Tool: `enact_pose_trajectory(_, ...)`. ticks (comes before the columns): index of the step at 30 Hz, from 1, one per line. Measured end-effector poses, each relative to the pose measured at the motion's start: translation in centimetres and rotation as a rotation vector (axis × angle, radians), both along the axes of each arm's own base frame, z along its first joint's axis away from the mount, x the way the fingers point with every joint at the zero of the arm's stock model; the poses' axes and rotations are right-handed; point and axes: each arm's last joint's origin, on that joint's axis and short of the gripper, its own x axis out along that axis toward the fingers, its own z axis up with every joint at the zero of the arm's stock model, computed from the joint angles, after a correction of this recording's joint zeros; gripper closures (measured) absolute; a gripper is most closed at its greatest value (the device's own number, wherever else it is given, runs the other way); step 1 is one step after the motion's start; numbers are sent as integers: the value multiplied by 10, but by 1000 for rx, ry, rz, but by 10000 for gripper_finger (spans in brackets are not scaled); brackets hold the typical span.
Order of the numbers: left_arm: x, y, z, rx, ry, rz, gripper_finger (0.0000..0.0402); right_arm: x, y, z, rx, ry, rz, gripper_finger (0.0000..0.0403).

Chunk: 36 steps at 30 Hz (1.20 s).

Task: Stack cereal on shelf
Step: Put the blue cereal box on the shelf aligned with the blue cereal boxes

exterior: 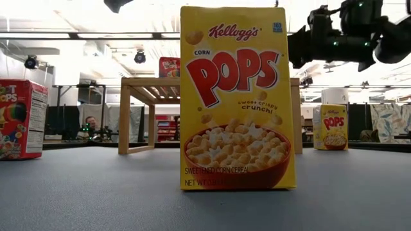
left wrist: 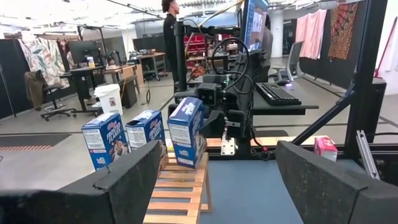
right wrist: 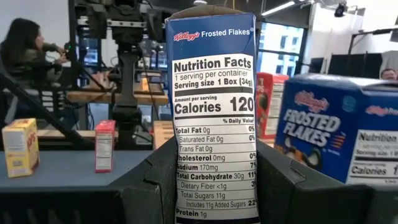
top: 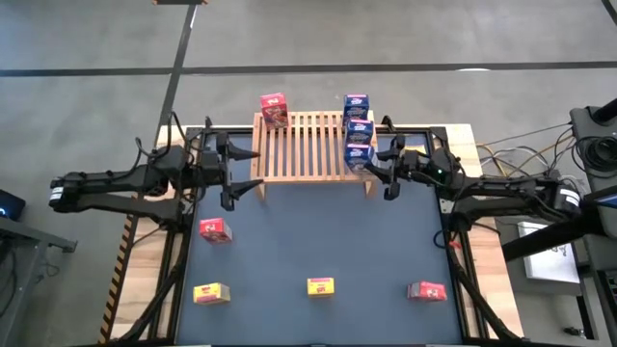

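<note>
Three small blue cardboard cereal boxes (top: 359, 130) crowd the slatted natural-wood shelf's (top: 304, 145) right end, the nearest clenched by the right gripper (top: 371, 166) over the near edge, where release risks a topple; left gripper (top: 234, 173) waits open.

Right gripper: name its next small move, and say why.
Probably lower and release. The right gripper is shut on a blue box at the shelf end, beside two blue boxes already standing there; the left gripper waits open.

You had the right gripper (top: 374, 171) closed on the nearest blue box (top: 360, 154) at the shelf's (top: 301, 146) right end; the left gripper (top: 238, 172) waited beside its left edge.
</note>
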Motion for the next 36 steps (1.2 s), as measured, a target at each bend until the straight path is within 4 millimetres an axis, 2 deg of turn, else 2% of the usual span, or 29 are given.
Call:
enact_pose_trajectory(14,1,0,-1,3,7,0,98,17,-12,-22,37,8,27,259)
enact_pose_trajectory(26,1,0,-1,2,12,1,98,11,-12,-23,54,90,6,259)
enact_pose_trajectory(36,1,0,-1,0,11,0,98,12,-14,-34,98,181,-5,259)
